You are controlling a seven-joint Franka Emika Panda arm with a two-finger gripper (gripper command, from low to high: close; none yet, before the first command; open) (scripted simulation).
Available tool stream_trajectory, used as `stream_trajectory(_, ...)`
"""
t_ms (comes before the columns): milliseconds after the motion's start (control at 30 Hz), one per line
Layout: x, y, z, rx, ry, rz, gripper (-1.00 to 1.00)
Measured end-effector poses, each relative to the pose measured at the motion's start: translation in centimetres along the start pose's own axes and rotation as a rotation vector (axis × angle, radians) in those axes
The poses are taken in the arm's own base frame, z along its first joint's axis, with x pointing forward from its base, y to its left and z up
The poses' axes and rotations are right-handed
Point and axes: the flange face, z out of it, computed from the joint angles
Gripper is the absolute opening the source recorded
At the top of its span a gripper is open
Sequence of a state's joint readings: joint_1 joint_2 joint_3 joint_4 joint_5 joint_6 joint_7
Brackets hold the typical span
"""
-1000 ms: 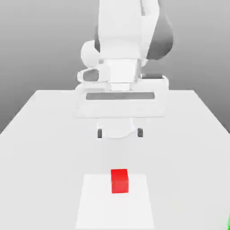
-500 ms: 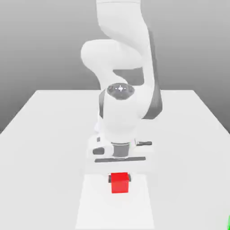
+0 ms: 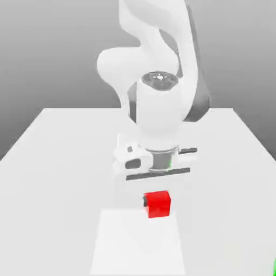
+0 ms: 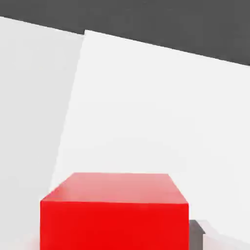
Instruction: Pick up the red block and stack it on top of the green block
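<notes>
The red block (image 3: pixel 158 205) is a small cube gripped between the dark fingers (image 3: pixel 145 201) of my gripper (image 3: pixel 158 201), which is shut on it from above. The block hangs just over the far edge of a paler square patch (image 3: pixel 137 242) on the white table (image 3: pixel 59 161). In the hand view the red block (image 4: pixel 114 210) is very close, with one dark fingertip (image 4: pixel 196 233) against its side. A thin green sliver at the exterior view's lower right edge is the green block (image 3: pixel 274 267), well off to the right of the gripper.
The white arm (image 3: pixel 159 108) rises from the middle of the table behind the block. The table's far edge meets a grey backdrop. Open table surface lies on both sides of the arm.
The arm came down over the red block and the gripper went from open to shut on it. Since half a second ago the block has moved up and to the exterior view's right with the gripper.
</notes>
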State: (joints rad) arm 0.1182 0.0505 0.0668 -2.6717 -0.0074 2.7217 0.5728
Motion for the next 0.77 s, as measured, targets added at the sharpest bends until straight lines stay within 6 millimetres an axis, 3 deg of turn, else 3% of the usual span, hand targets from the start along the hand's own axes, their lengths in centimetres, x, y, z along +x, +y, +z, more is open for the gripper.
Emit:
stream_trajectory(233,1.6,-10.5,-1.3,0.0,-0.001,-0.41,-1.0)
stream_trajectory(500,-1.0,-23.7,-2.5,0.001,-0.002,-0.899,-1.0)
stream_trajectory(633,-1.5,-25.3,2.6,0.0,-0.002,-0.957,-1.0)
stream_trajectory(667,-1.6,-25.4,3.5,0.0,-0.001,-0.959,1.0)
stream_trajectory(767,-1.6,-25.4,3.5,0.0,-0.001,-0.959,1.0)
